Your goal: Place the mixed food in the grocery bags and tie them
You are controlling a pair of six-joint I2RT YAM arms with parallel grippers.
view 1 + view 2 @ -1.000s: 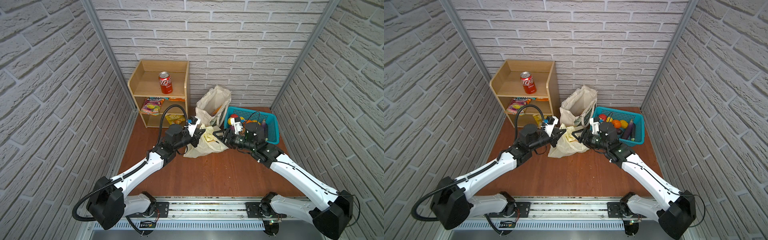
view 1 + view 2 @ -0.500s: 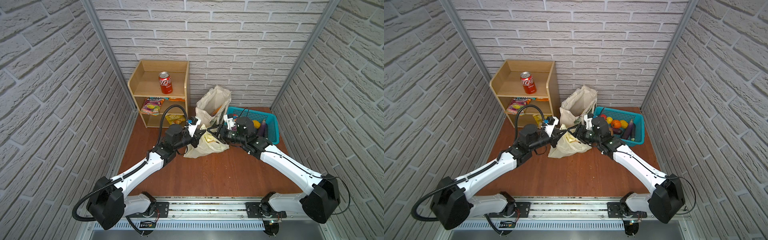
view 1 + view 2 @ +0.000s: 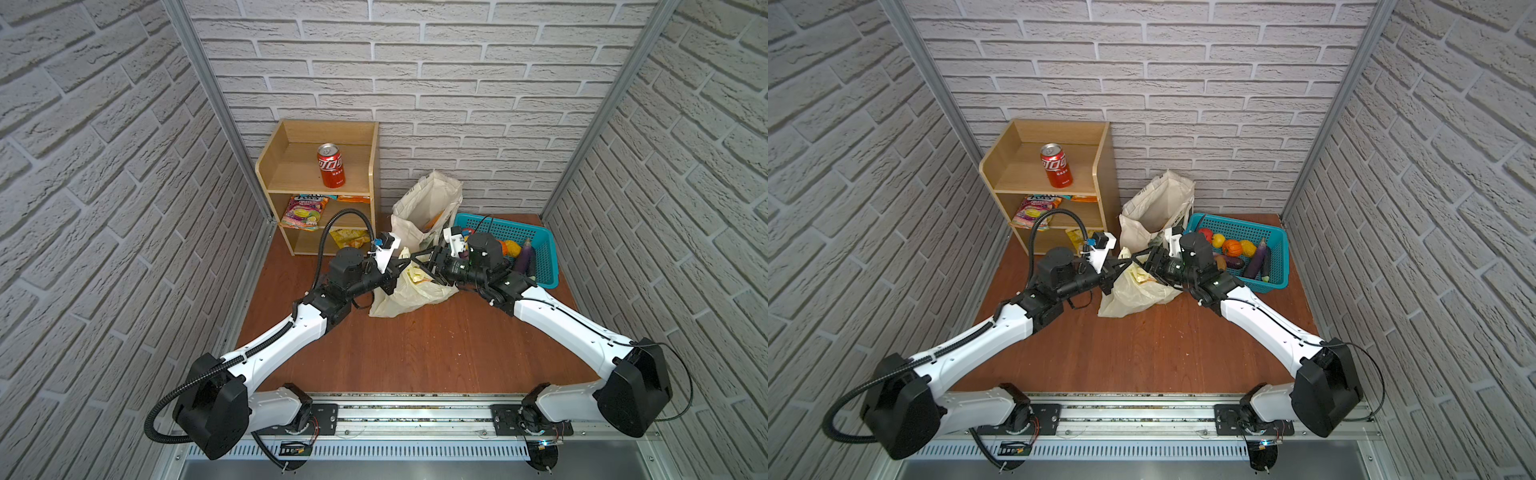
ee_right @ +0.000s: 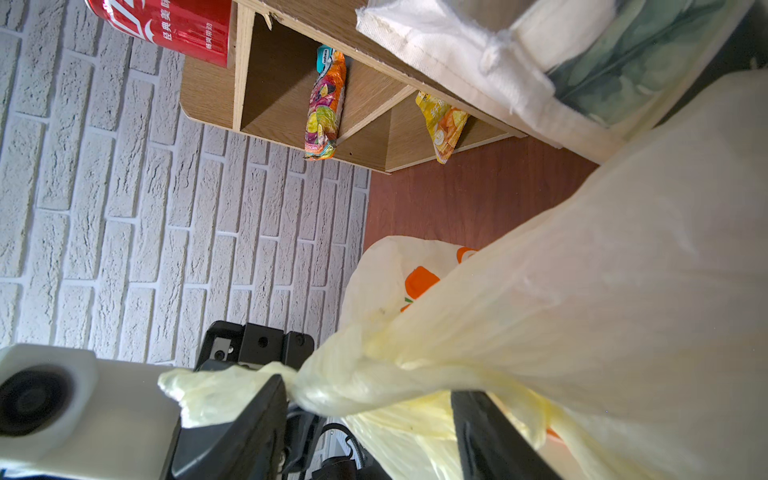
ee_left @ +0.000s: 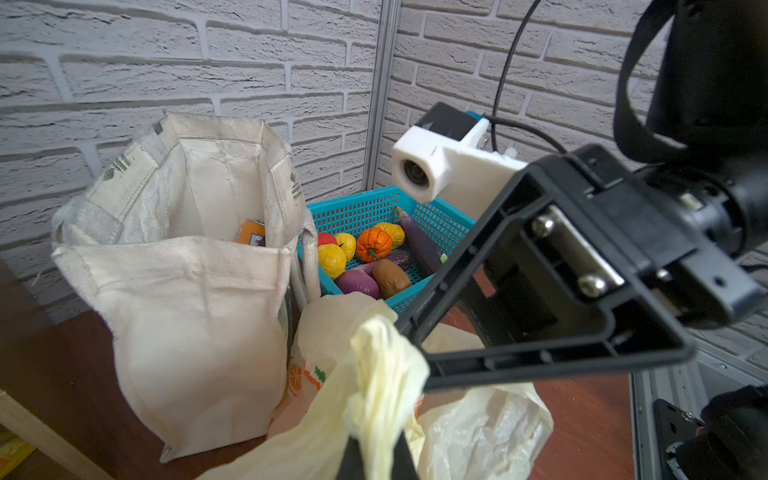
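The pale-yellow plastic bag (image 3: pixel 409 291) (image 3: pixel 1133 291) lies on the table in front of the upright cream canvas tote (image 3: pixel 419 208) (image 5: pixel 187 316). My left gripper (image 3: pixel 404 262) (image 5: pixel 376 455) is shut on the bag's bunched, twisted handle (image 5: pixel 382 374). My right gripper (image 3: pixel 420 267) (image 4: pixel 370 415) faces it, open, with its jaws either side of the same twisted handle (image 4: pixel 332 382) and not clamping it. An orange packet stands inside the tote. An orange-printed packet (image 5: pixel 305 374) shows through the plastic bag.
A turquoise basket (image 3: pixel 540 266) of toy vegetables sits right of the tote, behind my right wrist. At the back left a wooden shelf (image 3: pixel 291 183) holds a red cola can (image 3: pixel 331 165) and snack packets (image 3: pixel 303 210). Brick walls close in on three sides.
My right gripper has moved left from beside the basket to the bag's handle, close against my left gripper. The left arm and its grip have not moved.
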